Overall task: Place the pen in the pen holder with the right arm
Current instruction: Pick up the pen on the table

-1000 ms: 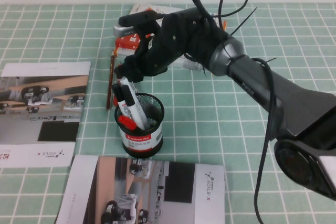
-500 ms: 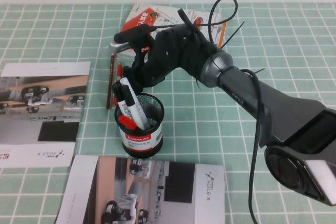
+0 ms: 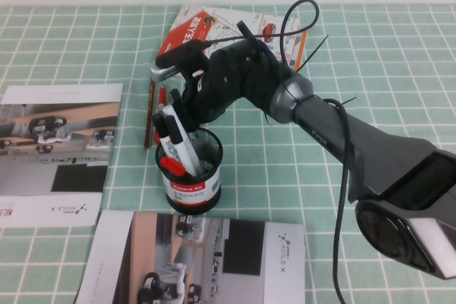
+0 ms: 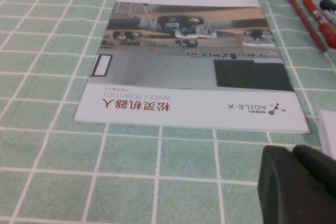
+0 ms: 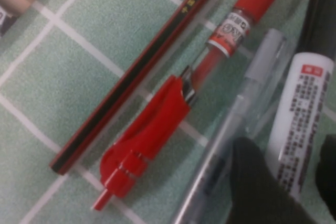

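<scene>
1. On the green grid-patterned surface (image 3: 299, 169), the black cabled right arm (image 3: 335, 133) reaches in from the robot's right. Its right tool (image 3: 178, 108) is low over the surface, just behind the cup. The pictures do not show whether that tool is clamped or released.
2. The left tool (image 4: 296, 182) hangs well above the surface beside a glossy printed brochure (image 4: 194, 66). Its black tips seem pressed together with nothing between them.
3. The small round black wire-mesh pen holder (image 3: 192, 176), with its red-banded white label, stands upright. It looks light and could tip under a sideways push.
4. The thick white-barrelled, black-capped marker pen (image 3: 174, 140) leans inside the holder against the robot's-left rim, its upper end sticking out in front of the right tool.
5. The pen is probably light and rigid, with a smooth plastic barrel that could slip. A hold across the mid-barrel looks best.
6. Up close, the barrel carries small dark print and a small red patch.
</scene>
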Motion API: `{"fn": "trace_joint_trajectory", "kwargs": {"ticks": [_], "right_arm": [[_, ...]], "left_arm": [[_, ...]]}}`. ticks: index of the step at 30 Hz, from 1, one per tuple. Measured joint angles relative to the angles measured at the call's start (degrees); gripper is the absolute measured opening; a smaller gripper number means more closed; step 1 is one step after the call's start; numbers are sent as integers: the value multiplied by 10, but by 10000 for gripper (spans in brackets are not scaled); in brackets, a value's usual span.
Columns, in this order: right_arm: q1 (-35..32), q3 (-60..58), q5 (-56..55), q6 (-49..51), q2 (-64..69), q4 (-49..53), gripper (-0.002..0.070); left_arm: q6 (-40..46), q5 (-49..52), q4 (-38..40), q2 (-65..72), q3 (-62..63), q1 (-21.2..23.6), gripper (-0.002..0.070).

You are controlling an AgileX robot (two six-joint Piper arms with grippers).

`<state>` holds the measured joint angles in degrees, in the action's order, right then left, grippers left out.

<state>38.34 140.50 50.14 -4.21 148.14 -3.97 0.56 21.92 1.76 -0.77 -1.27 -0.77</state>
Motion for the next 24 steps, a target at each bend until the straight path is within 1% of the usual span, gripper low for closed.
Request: {"fn": "trace_joint_trajectory", "kwargs": {"ticks": [4, 7, 9, 13, 19, 24], "right_arm": [[0, 0, 3, 0, 0, 11, 246], [0, 0, 6, 0, 0, 14, 229], [0, 1, 11, 6, 0, 16, 205], [0, 4, 26, 26, 0, 25, 109], [0, 10, 39, 31, 1, 29, 111], [0, 42, 107, 31, 2, 43, 111]], "left_arm": [[0, 0, 0, 0, 0, 0, -4], [0, 0, 0, 0, 0, 0, -4], [0, 0, 0, 0, 0, 0, -4], [0, 0, 0, 0, 0, 0, -4], [0, 0, 0, 0, 0, 0, -4], [0, 0, 0, 0, 0, 0, -4]]}}
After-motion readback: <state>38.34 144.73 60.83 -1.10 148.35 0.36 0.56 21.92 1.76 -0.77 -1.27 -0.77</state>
